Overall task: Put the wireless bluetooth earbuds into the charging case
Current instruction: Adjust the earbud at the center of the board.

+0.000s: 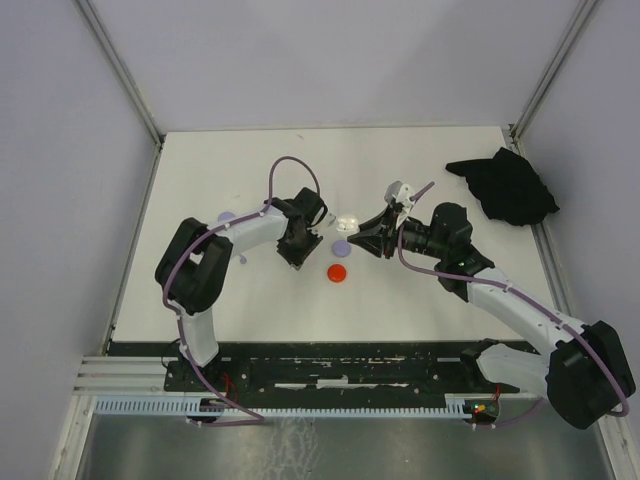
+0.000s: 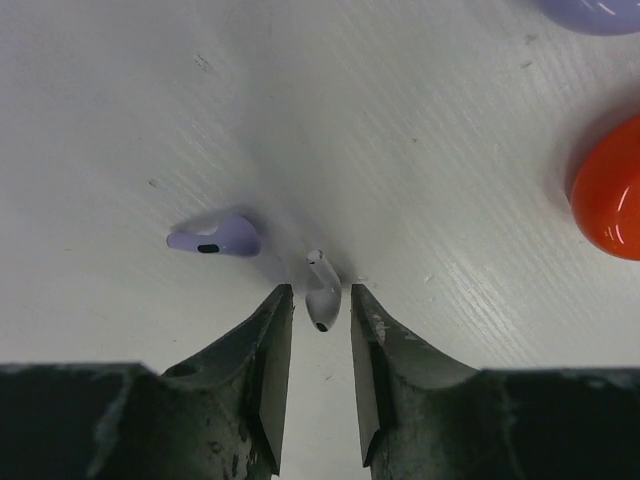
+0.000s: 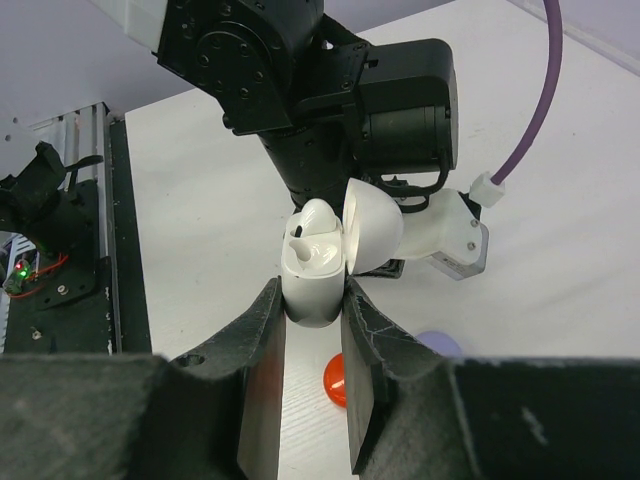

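A whitish earbud (image 2: 322, 300) lies on the white table between the fingertips of my left gripper (image 2: 321, 290). The jaws stand slightly apart, with a gap on each side of it. A lilac earbud (image 2: 215, 238) lies just to its left. My right gripper (image 3: 312, 290) is shut on the white charging case (image 3: 312, 285), held above the table with its lid (image 3: 372, 225) swung open. One white earbud (image 3: 320, 235) sits in the case. In the top view the case (image 1: 347, 223) hangs to the right of the left gripper (image 1: 297, 250).
A red round case (image 1: 338, 272) and a lilac one (image 1: 341, 246) lie between the two grippers. Another lilac disc (image 1: 227, 216) is at the left. A black cloth (image 1: 505, 185) lies at the back right. The left arm's wrist (image 3: 330, 90) is close behind the held case.
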Controlling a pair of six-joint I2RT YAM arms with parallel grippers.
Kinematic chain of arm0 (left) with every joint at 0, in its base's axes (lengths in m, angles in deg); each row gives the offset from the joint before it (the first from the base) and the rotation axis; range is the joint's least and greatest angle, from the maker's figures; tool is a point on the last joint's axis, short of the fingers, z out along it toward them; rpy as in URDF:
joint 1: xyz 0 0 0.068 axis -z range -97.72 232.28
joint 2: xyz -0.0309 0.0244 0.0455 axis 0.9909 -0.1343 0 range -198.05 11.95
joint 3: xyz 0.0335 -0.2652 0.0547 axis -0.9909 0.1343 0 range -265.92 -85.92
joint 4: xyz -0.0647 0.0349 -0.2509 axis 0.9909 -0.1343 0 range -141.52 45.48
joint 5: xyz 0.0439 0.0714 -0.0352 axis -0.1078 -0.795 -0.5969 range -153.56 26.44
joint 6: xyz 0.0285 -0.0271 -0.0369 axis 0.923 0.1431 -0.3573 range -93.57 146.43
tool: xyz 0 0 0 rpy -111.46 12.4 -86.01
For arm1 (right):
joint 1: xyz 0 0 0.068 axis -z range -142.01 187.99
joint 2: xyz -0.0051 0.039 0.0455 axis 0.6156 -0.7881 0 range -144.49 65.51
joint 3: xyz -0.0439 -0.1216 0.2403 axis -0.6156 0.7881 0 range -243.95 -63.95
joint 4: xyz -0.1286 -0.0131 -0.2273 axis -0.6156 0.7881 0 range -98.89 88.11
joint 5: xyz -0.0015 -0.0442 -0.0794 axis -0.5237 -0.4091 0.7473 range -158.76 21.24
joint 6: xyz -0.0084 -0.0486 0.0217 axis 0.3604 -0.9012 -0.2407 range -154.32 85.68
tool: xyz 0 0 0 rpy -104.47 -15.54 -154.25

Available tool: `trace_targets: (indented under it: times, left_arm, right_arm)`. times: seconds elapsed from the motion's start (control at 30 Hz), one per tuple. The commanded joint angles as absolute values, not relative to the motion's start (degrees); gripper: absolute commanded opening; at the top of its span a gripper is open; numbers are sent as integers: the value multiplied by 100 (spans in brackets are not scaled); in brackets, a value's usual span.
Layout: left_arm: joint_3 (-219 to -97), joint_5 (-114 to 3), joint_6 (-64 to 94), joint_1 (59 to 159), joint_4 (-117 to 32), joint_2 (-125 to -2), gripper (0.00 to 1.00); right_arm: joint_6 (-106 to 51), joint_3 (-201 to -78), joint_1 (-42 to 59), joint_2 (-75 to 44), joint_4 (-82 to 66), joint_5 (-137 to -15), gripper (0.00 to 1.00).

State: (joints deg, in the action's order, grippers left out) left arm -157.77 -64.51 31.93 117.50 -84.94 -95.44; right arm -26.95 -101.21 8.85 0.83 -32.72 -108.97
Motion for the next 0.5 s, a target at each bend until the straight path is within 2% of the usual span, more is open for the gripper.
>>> trace_targets:
  times: [0.0,0.1,0.47]
  left_arm:
    - [-15885,-6487,3351,11738,-8574,-9514,38]
    - [-15834,-6603,3201,11735,-8585,-9394,43]
    - [-15920,-6175,3162,11735,-8469,-9241,50]
  right_arm:
    - [-2761,-10237,864,264,-3411,-10849,2]
    - [-2766,-10238,865,277,-3405,-10841,2]
    - [-2777,-10219,867,267,-3394,-10851,2]
